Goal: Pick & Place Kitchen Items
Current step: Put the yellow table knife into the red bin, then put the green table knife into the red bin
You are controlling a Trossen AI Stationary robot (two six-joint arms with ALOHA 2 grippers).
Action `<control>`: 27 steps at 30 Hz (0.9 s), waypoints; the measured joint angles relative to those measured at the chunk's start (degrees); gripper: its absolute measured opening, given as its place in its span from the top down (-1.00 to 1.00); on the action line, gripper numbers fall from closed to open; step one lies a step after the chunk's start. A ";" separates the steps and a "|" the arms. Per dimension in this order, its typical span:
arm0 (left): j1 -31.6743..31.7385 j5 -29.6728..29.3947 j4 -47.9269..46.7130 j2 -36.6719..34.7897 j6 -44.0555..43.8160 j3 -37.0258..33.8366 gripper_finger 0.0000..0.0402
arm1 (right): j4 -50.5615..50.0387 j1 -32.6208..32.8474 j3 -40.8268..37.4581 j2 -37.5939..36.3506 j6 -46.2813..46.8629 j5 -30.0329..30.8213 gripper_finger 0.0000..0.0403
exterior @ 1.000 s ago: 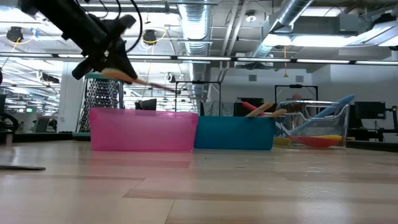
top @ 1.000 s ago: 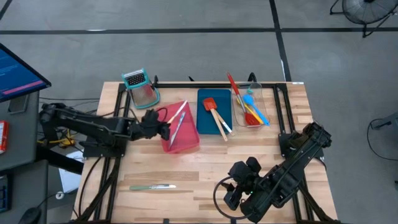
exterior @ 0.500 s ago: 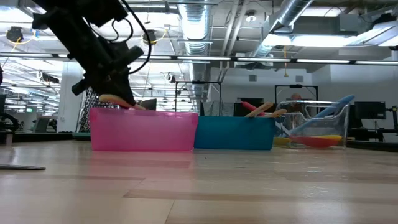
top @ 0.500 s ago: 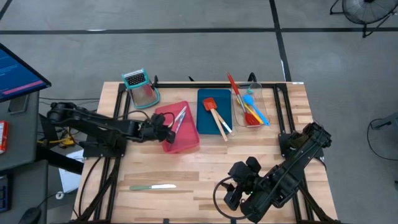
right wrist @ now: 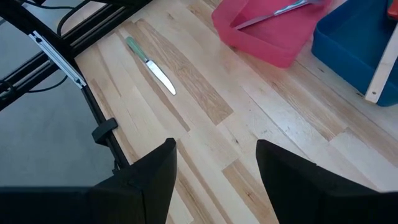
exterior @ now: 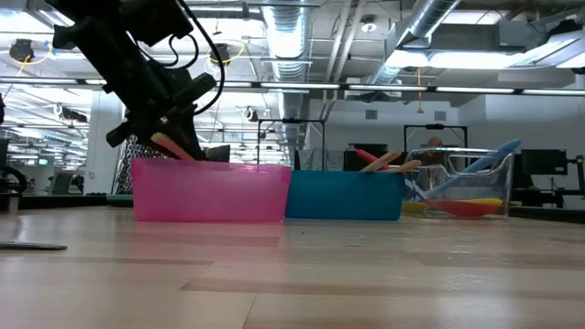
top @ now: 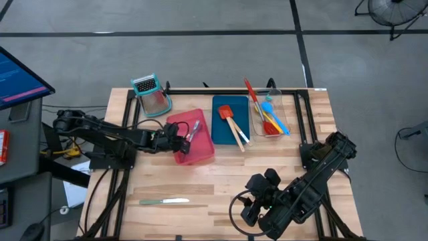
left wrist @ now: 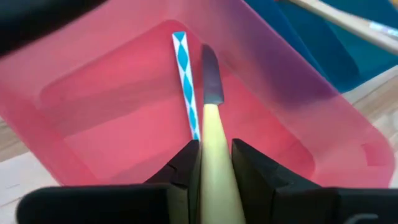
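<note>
**Yellow-handled knife lowered into the pink tray**

Left gripper (left wrist: 211, 163) over the left part of the pink tray (top: 200, 155), fingers (left wrist: 186, 163) clamped on the cream-yellow handle of a knife (left wrist: 211, 87); blade pointing down into the tray, beside a blue-and-white patterned knife (left wrist: 184, 74) already lying on the tray floor. In the low view, gripper (exterior: 169, 137) right at the tray's rim (exterior: 210, 164).

Just right of it, the blue tray (top: 221, 130), holding a red spatula (top: 227, 114) and a second wooden-handled spatula (top: 237, 134). Farther right, the clear tray (top: 284, 110), filled with a long red spoon (top: 253, 94), a blue spoon (top: 274, 114) and a yellow spoon (top: 261, 119).

Green-handled knife (top: 164, 201) alone on the table (top: 200, 181), near-left, well apart from the trays. Metal grater (top: 150, 94) at the far-left corner.

Right gripper (right wrist: 214, 168) parked at the near-right, fingers about half open, holding nothing.
</note>
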 joint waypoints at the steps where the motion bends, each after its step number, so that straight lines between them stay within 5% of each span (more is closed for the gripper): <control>1: 0.00 0.03 0.23 0.00 -0.40 0.00 0.64 | 0.00 0.00 0.01 0.00 0.00 -0.01 -0.07; 13: 0.00 1.95 0.43 -0.01 0.52 0.00 0.58 | 0.00 0.00 0.01 0.00 0.04 -0.01 -0.07; 15: 0.00 6.80 0.42 -0.93 3.39 -0.04 0.55 | 0.00 0.00 0.01 0.00 0.04 -0.01 -0.07; 22: -3.44 37.66 0.86 -13.55 18.38 -0.05 0.35 | 0.00 -0.01 0.01 0.00 -1.95 -0.01 -0.07; 27: -11.23 48.26 1.35 -24.71 15.89 -0.05 0.35 | 0.00 -0.07 0.01 0.00 -2.43 -0.01 -0.07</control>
